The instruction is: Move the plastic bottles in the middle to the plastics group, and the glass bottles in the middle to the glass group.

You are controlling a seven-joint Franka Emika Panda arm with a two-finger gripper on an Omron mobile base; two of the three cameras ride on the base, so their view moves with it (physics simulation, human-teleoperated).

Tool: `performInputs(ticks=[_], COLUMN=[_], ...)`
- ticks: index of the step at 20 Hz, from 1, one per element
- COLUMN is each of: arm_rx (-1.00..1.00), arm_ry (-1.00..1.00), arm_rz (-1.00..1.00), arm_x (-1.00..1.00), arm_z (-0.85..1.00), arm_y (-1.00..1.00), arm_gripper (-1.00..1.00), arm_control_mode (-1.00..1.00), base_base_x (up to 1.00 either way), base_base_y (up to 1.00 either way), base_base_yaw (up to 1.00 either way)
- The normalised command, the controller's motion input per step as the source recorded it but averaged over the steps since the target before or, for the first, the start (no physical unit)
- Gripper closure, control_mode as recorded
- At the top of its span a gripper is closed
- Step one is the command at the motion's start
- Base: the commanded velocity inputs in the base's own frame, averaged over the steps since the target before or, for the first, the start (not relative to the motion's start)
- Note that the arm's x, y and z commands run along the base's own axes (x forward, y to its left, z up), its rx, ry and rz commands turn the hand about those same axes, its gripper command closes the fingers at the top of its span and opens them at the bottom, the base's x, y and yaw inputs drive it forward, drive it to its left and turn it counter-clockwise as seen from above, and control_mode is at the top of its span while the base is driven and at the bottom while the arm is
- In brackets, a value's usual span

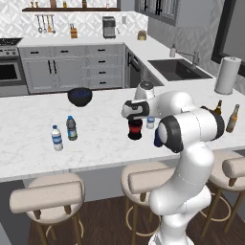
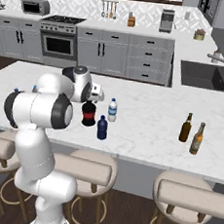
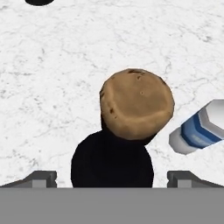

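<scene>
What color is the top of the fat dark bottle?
The squat dark bottle has a tan, cork-brown stopper, clearest in the hand view.

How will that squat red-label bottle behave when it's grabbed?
The squat bottle looks rigid, so it probably won't squash. Its wide body suggests it resists tipping. The cork top is broader than the neck, which may help the open tool catch it.
</scene>
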Motion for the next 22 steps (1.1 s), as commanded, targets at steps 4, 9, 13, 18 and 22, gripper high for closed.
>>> performInputs(ticks=[4,9,13,18,22], arm_rx=[0.0,0.0,0.0,0.0,0.0], arm_ry=[0.0,0.0,0.0,0.0,0.0], arm_rz=[0.0,0.0,0.0,0.0,0.0], arm_x=[0.2,0.12,0.04,0.0,0.0], arm_z=[0.0,-0.06,-0.02,0.0,0.0], arm_y=[0.0,0.0,0.0,0.0,0.0], arm_gripper=[-1.0,-1.0,-1.0,1.0,1.0], arm_control_mode=[-1.0,-1.0,-1.0,-1.0,-1.0], base_base_x=[0.0,0.0,0.0,0.0,0.0], base_base_y=[0.0,0.0,0.0,0.0,0.0], base_base_yaw=[0.0,0.0,0.0,0.0,0.0])
